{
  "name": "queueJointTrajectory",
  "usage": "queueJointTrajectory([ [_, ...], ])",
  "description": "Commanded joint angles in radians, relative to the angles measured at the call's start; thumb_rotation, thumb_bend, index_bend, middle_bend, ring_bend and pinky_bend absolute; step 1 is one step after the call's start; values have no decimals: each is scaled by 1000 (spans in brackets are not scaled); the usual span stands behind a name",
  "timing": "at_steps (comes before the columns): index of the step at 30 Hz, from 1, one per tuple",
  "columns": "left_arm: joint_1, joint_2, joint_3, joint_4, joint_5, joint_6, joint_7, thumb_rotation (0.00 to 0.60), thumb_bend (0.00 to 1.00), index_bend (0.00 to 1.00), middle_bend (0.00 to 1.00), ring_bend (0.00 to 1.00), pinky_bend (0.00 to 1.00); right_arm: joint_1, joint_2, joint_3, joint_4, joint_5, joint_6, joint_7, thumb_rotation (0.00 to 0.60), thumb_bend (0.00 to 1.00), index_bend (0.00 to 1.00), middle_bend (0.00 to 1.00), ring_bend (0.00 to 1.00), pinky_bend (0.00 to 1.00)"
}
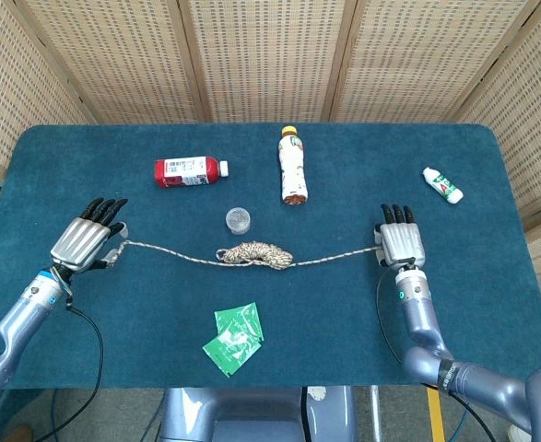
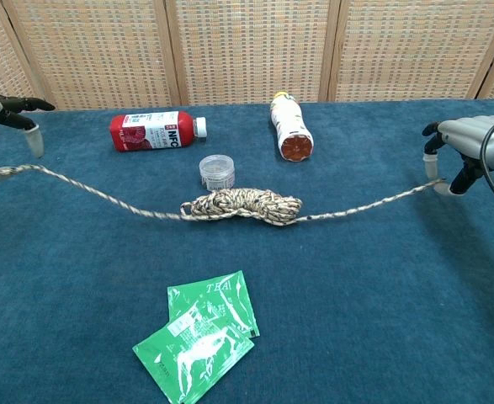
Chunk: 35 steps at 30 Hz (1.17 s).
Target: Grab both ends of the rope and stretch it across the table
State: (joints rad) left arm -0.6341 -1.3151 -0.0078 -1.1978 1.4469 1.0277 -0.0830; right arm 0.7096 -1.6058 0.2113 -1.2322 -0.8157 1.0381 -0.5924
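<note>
Rope (image 1: 256, 253): soft, light, knotted bundle mid-desk.
Left robot hand (image 1: 84, 246): I release the 9 o'clock end.
Right robot hand (image 1: 400, 245): I release the 3 o'clock end.

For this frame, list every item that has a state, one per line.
rope: both ends released, middle bundled, sagging
left robot hand: releases one rope end
right robot hand: releases the other rope end
red bottle: lying, capped
yellow-capped bottle: lying, capped
small jar: upright
green tea packets: flat, overlapping

A speckled beige rope (image 1: 252, 254) is laid across the blue surface (image 1: 344, 304). Its middle is bunched in a coiled knot, and both strands sag outward.
</note>
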Motion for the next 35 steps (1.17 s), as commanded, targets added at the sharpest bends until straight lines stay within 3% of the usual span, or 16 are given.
queueJointTrajectory([
  [1,15,17,-15,-25,3,32,-33,600,0,0,0,0,0,-16,21,14,-36,-45,35,49,600,50,25,0,0,0],
  [7,70,108,-67,-179,-55,115,-70,600,0,0,0,0,0,-79,92,19,-122,-225,164,224,600,0,0,0,0,0],
  [13,151,202,-104,-377,-137,208,-52,600,0,0,0,0,0,-179,179,-29,-175,-400,294,408,600,0,0,0,0,0],
  [17,212,240,-91,-487,-161,275,29,600,0,0,0,0,0,-255,226,-74,-203,-478,374,493,600,0,0,0,0,0],
  [21,313,265,-32,-645,-148,392,177,600,0,0,0,0,0,-367,287,-159,-287,-558,474,514,600,0,0,0,0,0],
  [27,389,197,-2,-651,-74,493,198,600,0,0,0,0,0,-448,315,-210,-366,-631,553,464,600,0,0,0,0,0],
  [35,414,183,11,-645,-26,490,223,600,0,0,0,0,0,-489,317,-201,-392,-679,593,393,600,0,0,0,0,0],
])
